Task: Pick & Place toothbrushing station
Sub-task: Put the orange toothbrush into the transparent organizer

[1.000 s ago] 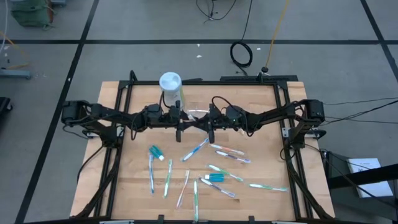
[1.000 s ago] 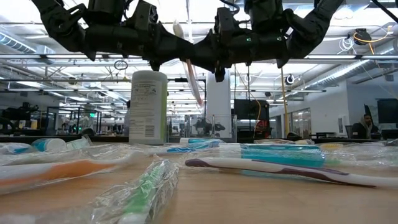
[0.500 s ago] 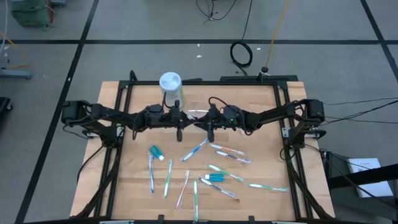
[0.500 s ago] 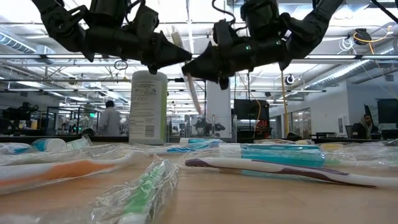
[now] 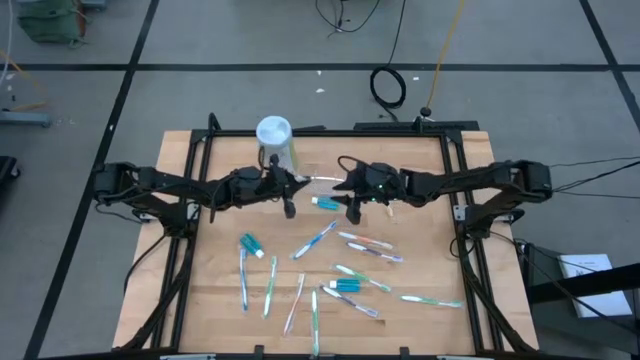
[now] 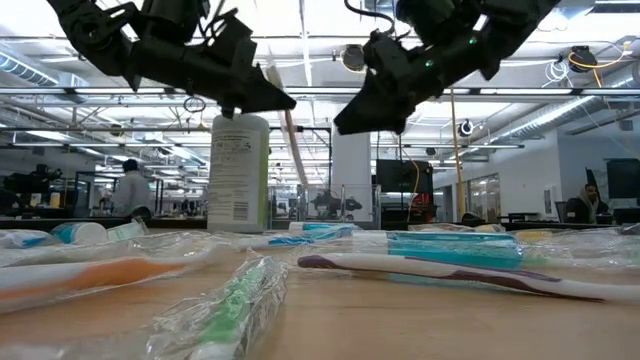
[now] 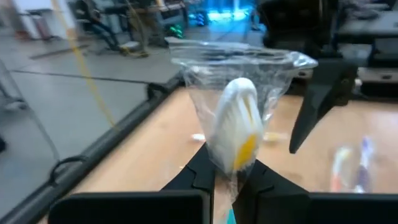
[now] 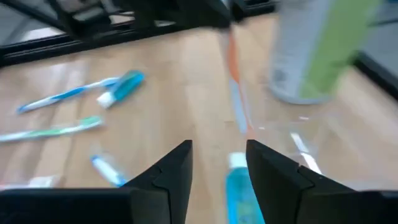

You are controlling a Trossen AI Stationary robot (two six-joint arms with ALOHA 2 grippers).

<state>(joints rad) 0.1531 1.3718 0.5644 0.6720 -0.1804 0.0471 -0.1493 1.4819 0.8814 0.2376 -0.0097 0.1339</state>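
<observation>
Little of the job looks done: the left gripper (image 5: 288, 196), just left of centre in the high view, is clamped on a wrapped white-and-orange toothbrush (image 7: 238, 132) held off the table. The right gripper (image 8: 217, 163), fingers apart, holds nothing. Many toothbrushes (image 5: 318, 239) and toothpaste tubes (image 5: 251, 245) lie loose on the table (image 5: 420, 255). The white container (image 6: 236, 172) carries unreadable print.

A pale wooden table (image 5: 210, 300) with visible grain and a smooth, matt top, framed by dark metal rails (image 5: 320, 133); toothbrushes (image 6: 225, 305) lie sealed in clear, crinkled, glossy plastic wrappers; a white toothbrush head in a shiny transparent wrapper (image 7: 239, 93) sits between matt black fingers (image 7: 193, 171); a canister (image 6: 238, 172) with a paper-like printed label stands behind; blue tubes (image 5: 250, 245) look glossy plastic.
</observation>
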